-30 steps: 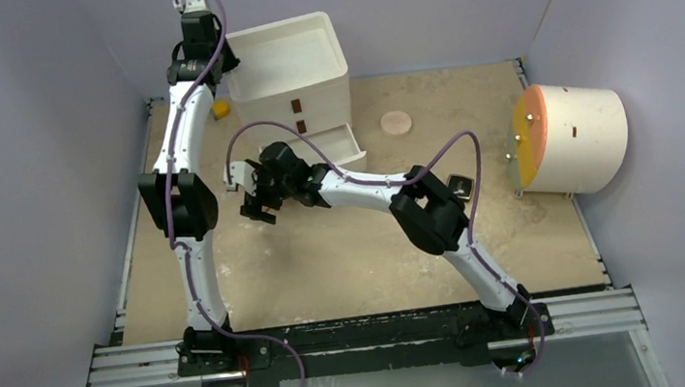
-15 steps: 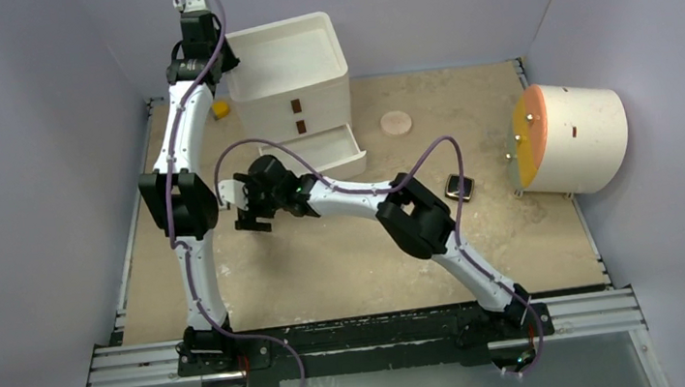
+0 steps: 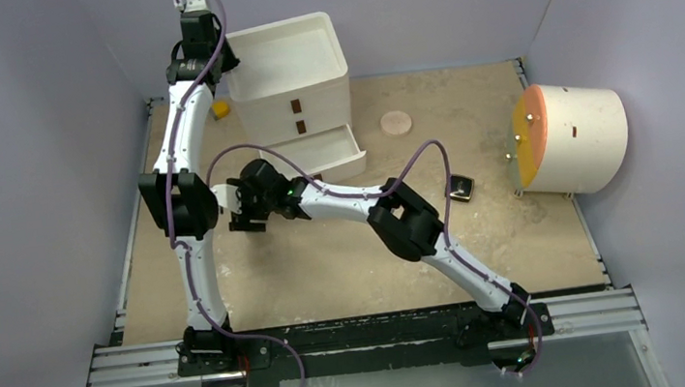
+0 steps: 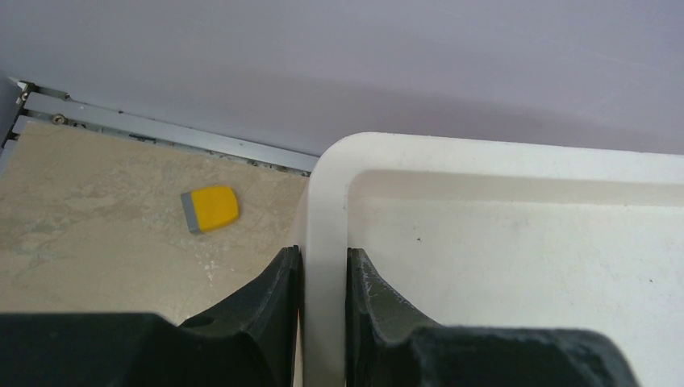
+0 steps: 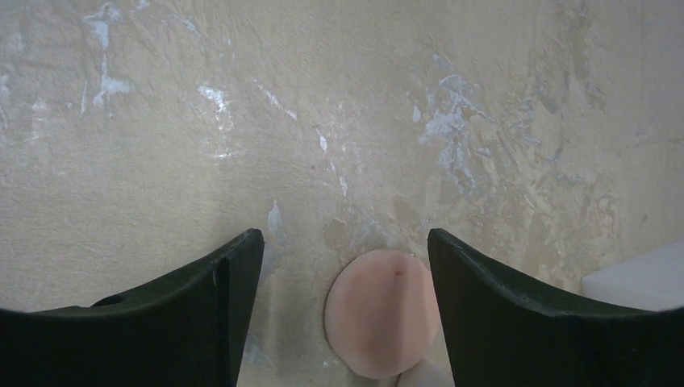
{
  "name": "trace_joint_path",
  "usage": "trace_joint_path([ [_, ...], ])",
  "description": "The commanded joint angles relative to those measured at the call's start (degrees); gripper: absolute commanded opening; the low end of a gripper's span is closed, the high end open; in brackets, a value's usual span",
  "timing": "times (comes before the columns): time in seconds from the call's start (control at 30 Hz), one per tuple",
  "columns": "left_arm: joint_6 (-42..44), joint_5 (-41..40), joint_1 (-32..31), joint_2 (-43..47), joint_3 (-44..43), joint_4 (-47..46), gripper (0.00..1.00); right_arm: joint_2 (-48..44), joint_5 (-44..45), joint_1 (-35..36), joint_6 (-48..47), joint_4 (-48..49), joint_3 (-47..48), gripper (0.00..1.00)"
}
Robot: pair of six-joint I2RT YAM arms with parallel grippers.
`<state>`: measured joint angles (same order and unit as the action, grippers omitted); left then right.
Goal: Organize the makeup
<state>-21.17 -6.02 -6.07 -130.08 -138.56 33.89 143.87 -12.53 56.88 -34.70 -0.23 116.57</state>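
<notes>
My right gripper [image 3: 242, 215] is open and low over the table, left of the open drawer. In the right wrist view [image 5: 345, 238] a round peach disc [image 5: 381, 313] lies flat between the fingers, nearer the right one; the gripper hides it from the top view. A second peach disc [image 3: 397, 122] lies right of the white drawer unit [image 3: 291, 73]. A black square compact [image 3: 460, 187] lies right of centre. My left gripper [image 3: 222, 66] is shut on the rim of the unit's top tray [image 4: 327, 185]. The stick, box and tube are out of view.
The unit's lowest drawer [image 3: 319, 152] stands pulled out. A small yellow block [image 3: 222, 110] lies left of the unit, also in the left wrist view [image 4: 211, 208]. A big cream cylinder with an orange face [image 3: 571, 136] lies at the right wall. A white corner [image 5: 637, 278] shows right of my right fingers.
My right arm has shifted slightly left, lowering its open gripper toward the table; the black compact is now uncovered. The left arm has not moved.
</notes>
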Motion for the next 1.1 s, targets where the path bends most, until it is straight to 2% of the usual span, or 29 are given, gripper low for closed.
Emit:
trace_joint_path([
  [0.0, -2.14, 7.85, -0.66, -3.19, 0.74, 5.4, 0.0, 4.35, 2.06, -2.36, 2.7, -10.78, 3.99, 0.77],
  [0.23, -1.69, 7.52, -0.27, -2.9, 1.23, 5.64, 0.0, 5.1, 1.79, -4.21, 7.33, -19.76, 8.24, 0.71],
  [0.43, -1.42, 7.45, -0.09, -2.22, 1.53, 5.62, 0.0, 2.37, 1.22, -6.36, 11.76, -21.02, 4.43, 0.66],
  [0.63, -1.16, 7.52, 0.0, -2.19, 1.63, 5.74, 0.0, 2.98, 0.07, -8.02, 13.43, -23.55, 5.81, 0.57],
  [0.7, -1.08, 7.42, 0.13, -2.04, 1.71, 5.87, 0.0, 3.33, -0.48, -8.51, 13.89, -24.35, 6.56, 0.5],
  [0.77, -1.07, 7.19, 0.25, -1.9, 1.72, 5.92, 0.0, 3.2, -0.93, -8.68, 14.14, -24.93, 6.82, 0.39],
  [0.83, -1.07, 7.08, 0.35, -1.85, 1.72, 5.89, 0.0, 2.68, -1.33, -8.63, 14.61, -25.16, 6.63, 0.16],
  [0.9, -1.07, 7.08, 0.43, -1.78, 1.74, 5.68, 0.0, 1.63, -1.05, -8.63, 15.11, -24.89, 5.85, 0.01],
  [1.07, -1.07, 7.16, 0.44, -2.2, 1.86, 5.57, 0.0, -5.23, -3.12, -8.33, 17.62, -21.62, -0.47, 0.0],
])
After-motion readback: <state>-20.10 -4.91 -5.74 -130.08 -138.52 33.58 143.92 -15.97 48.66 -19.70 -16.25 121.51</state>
